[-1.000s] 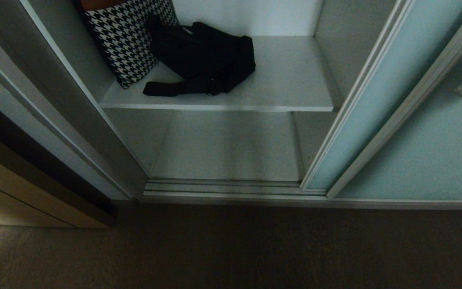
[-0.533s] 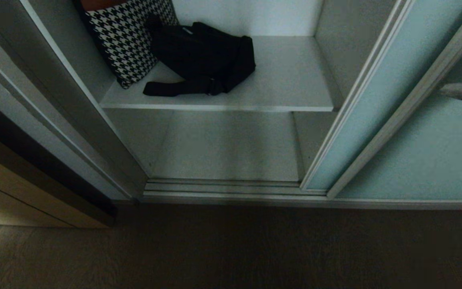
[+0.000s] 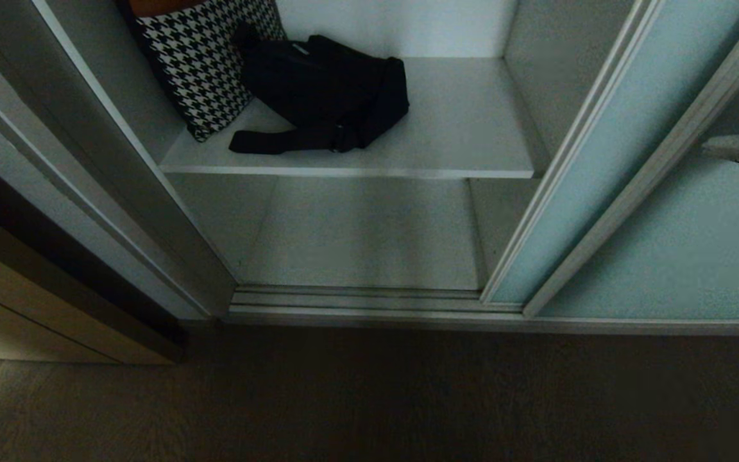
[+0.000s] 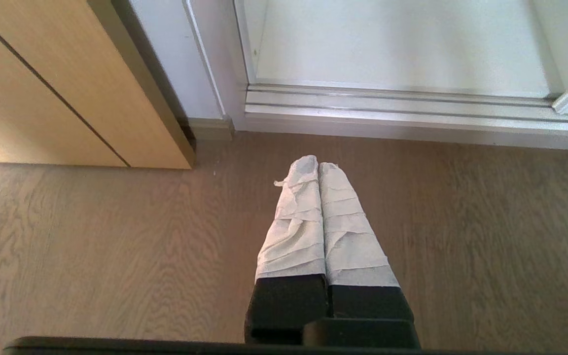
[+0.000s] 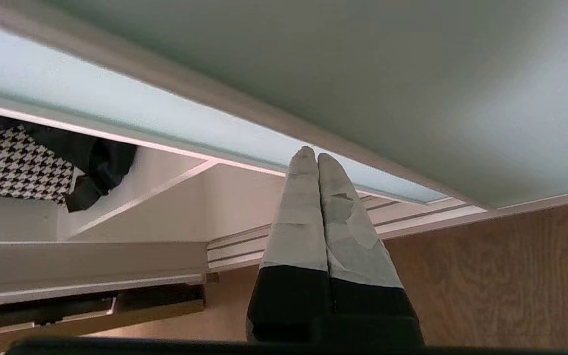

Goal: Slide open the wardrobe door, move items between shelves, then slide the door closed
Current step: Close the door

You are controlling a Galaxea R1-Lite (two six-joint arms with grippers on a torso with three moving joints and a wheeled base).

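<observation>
Frosted pale blue-green glass in a slim silver frame: the sliding wardrobe door (image 3: pixel 607 154), slid across to the right, leaving the left bay of the wardrobe open. In front and right of it, a second glass panel (image 3: pixel 677 256) of the same kind. Brown wood-grain floor (image 3: pixel 369 398) in front, with a silver floor track (image 3: pixel 356 300) along the threshold. To the left, a light wooden cabinet (image 3: pixel 16 308).

Inside the open bay, two plain white-grey boards. On the upper shelf (image 3: pixel 459 128), toward its left end: a black-and-white houndstooth cushion (image 3: pixel 206 61) leaning against the side wall, and touching it, a soft black fabric shoulder bag (image 3: pixel 328 86), slumped and creased, small pale label near the top, strap with a buckle trailing toward the shelf's front edge. Below, the lower shelf (image 3: pixel 363 237), bare.

At the right edge of the head view, the right gripper (image 3: pixel 722 146), pale tape-wrapped fingers pressed together, nothing held, in front of the second glass panel; farther into view than a second ago, with more of the dark wrist showing. Bag, cushion and door placed as before.

Low over the floor near the track and the cabinet's corner, the left gripper (image 4: pixel 318 165), wrapped fingers also clenched together, empty.
</observation>
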